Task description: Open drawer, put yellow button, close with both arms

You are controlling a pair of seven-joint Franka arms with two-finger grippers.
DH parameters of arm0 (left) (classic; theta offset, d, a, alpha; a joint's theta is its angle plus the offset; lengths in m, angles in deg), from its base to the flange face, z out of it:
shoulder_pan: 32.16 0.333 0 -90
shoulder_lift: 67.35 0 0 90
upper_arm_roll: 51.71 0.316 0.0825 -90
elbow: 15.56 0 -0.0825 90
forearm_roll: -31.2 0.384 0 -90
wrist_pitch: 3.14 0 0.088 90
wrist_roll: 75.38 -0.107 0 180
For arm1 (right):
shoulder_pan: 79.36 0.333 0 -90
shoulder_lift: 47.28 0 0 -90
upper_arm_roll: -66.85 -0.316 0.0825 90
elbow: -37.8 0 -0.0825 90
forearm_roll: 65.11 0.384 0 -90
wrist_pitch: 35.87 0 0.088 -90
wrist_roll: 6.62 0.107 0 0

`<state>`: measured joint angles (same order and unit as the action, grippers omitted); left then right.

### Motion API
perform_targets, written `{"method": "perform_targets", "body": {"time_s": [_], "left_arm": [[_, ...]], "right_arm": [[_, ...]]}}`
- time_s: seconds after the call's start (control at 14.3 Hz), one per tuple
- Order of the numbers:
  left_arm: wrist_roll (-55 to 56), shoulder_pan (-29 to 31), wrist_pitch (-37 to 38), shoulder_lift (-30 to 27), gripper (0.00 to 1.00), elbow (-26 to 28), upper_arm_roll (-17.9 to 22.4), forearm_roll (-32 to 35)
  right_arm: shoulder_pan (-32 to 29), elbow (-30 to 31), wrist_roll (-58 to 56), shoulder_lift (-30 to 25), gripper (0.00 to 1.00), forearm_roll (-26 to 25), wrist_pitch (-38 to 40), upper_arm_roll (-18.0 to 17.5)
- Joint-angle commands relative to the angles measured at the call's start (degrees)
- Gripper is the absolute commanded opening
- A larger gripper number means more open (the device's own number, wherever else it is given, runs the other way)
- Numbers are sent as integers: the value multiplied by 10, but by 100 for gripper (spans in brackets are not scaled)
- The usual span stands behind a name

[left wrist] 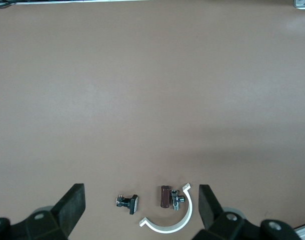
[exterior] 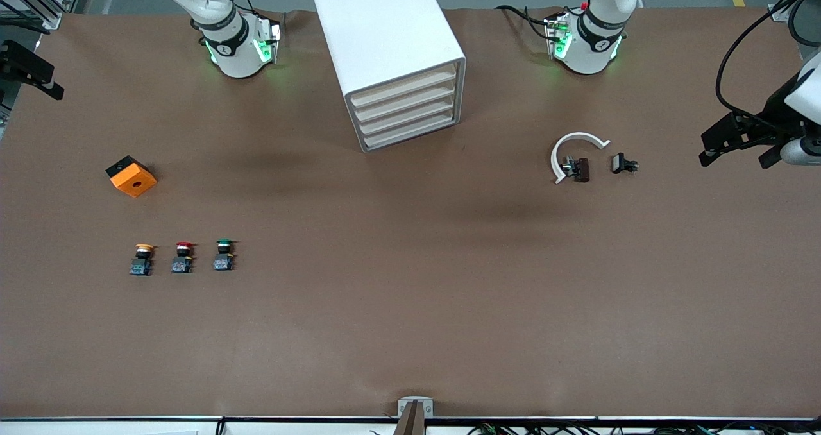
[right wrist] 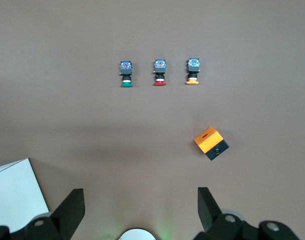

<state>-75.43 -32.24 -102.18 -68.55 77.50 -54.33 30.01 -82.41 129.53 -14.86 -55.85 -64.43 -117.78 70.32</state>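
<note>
the drawer (exterior: 402,90), uppermost of four in the white cabinet (exterior: 385,37), sits shut at the middle of the desk's edge where the arm bases stand; it has no handle showing, so it likely needs a fingertip hooked on its front lip, and should slide lightly

the yellow button (exterior: 142,259) stands nearer the front camera, toward the right arm's end of the desk, endmost in a row with the red button (exterior: 183,257) and green button (exterior: 223,255); it looks small, light, rigid, best pinched on its black body below the smooth cap

the right gripper (right wrist: 140,212) and the left gripper (left wrist: 141,211) both wait high over the desk, fingers apart
</note>
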Motion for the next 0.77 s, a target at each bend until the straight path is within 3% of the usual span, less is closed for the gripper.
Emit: {"method": "perform_targets", "body": {"time_s": [0.0, 0.7], "left_arm": [[-1, 5, 10, 1, 100, -13, -4, 5], [1, -3, 3, 43, 100, -16, -4, 11]], "right_arm": [[-6, 5, -6, -10, 100, -6, -3, -7], [-8, 6, -6, -10, 100, -6, -3, -6]]}}
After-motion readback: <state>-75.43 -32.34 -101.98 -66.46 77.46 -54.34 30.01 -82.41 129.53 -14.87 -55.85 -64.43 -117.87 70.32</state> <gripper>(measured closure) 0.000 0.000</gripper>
